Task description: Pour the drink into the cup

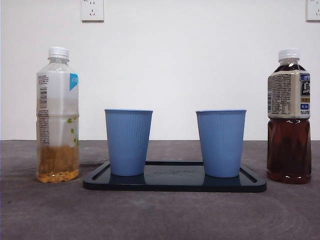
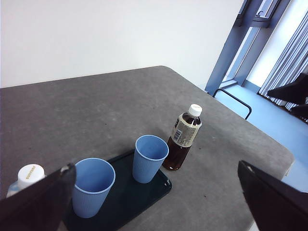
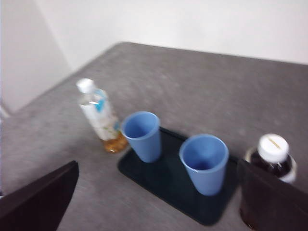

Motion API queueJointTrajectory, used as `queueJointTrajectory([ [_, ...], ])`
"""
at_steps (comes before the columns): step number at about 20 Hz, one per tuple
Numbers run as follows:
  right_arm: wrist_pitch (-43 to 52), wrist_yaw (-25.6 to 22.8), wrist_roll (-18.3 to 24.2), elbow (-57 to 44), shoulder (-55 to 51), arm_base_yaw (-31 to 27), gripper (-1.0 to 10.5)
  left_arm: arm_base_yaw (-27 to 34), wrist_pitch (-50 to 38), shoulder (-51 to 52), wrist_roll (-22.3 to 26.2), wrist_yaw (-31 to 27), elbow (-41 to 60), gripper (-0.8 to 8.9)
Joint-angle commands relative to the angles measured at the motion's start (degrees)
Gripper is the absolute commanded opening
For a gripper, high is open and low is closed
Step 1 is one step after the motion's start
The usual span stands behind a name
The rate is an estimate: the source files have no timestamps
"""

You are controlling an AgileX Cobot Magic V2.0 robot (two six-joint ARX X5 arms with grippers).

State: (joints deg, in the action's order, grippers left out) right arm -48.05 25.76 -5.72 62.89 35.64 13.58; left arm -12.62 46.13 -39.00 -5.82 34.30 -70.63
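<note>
Two blue ribbed cups (image 1: 128,141) (image 1: 221,142) stand upright on a black tray (image 1: 175,182). A bottle with a little pale tea (image 1: 57,115) stands left of the tray, and a dark tea bottle (image 1: 289,120) stands right of it. Both have white caps on. My left gripper (image 2: 155,167) is open and empty, high above the table, over the pale bottle's cap (image 2: 30,174). My right gripper (image 3: 158,166) is open and empty, high above the tray, with the dark bottle (image 3: 272,151) by one jaw. Neither gripper shows in the front view.
The grey table (image 1: 160,215) runs to a white wall with sockets (image 1: 92,10). In the left wrist view the table's rounded far corner (image 2: 284,154) shows, with the other arm (image 2: 293,91) dark beyond it.
</note>
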Motion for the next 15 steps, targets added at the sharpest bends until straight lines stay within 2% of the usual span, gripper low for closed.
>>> queueJointTrajectory([
  [1,1.90,-2.51,-0.72,-3.76,0.42,0.28,5.3,-0.15,-0.22,-0.70,0.66,0.13,-1.09,5.30],
  [8,12.31,-10.54,-0.59,-17.59,0.17,0.28,5.2,-0.15,0.09,-1.77,0.70,0.09,-1.09,5.30],
  [12,20.24,-12.85,-3.28,-25.14,0.17,0.31,5.2,-0.15,1.03,-2.69,0.85,0.04,-1.09,5.30],
  [15,31.45,-16.83,-6.73,-33.59,0.26,0.50,5.2,-0.15,1.09,-2.93,0.83,0.02,-1.09,5.30],
])
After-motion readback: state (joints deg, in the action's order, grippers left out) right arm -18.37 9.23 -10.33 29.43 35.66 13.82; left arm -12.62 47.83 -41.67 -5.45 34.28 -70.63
